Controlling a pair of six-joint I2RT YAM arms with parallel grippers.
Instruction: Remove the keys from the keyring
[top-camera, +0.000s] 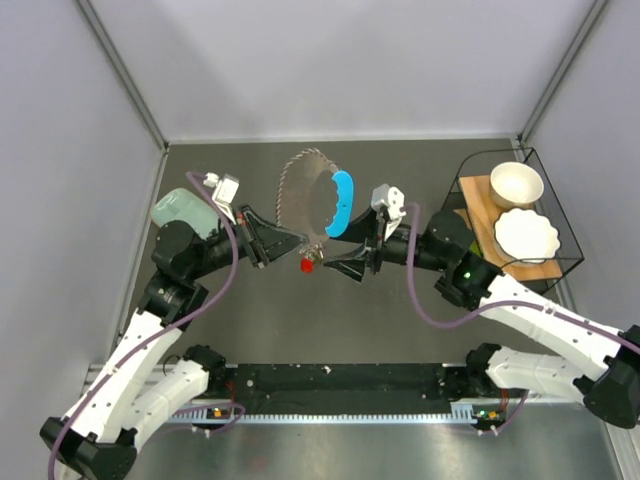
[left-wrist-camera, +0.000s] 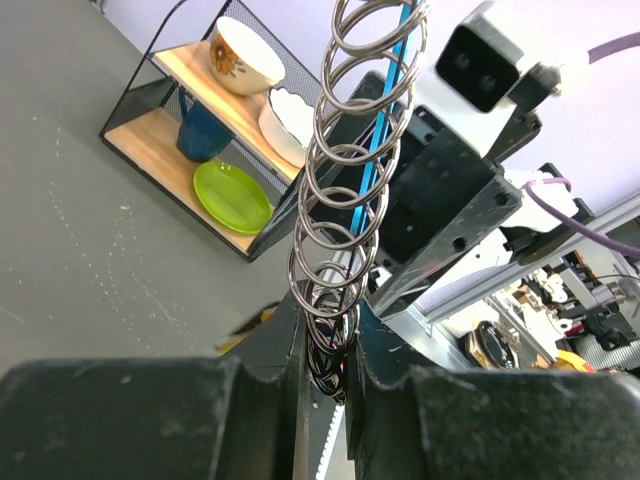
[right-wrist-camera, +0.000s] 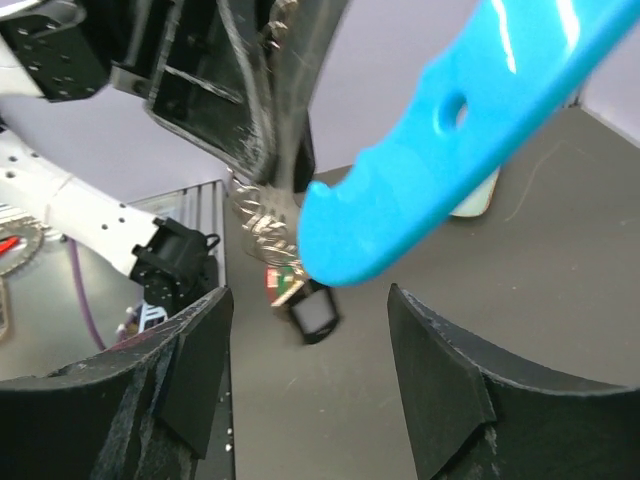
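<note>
The keyring hangs in mid-air between my arms: a bright blue handle (top-camera: 341, 201) joined to a flat metal plate edged with a coil. My left gripper (top-camera: 294, 241) is shut on the lower end of that coil (left-wrist-camera: 335, 250), its black fingers (left-wrist-camera: 275, 350) pinching the rings. The keys (top-camera: 309, 264) dangle below the pinch as a small cluster with a red head. In the right wrist view the keys (right-wrist-camera: 300, 292) hang blurred under the blue handle (right-wrist-camera: 450, 150). My right gripper (right-wrist-camera: 310, 380) stands open just below and short of them, holding nothing.
A black wire rack (top-camera: 548, 210) with a cream bowl (top-camera: 515, 184) and a white dish (top-camera: 526, 236) stands at the right. A mint-green flat box (top-camera: 176, 208) lies at the left, behind my left arm. The left wrist view shows the rack's green plate (left-wrist-camera: 232, 196).
</note>
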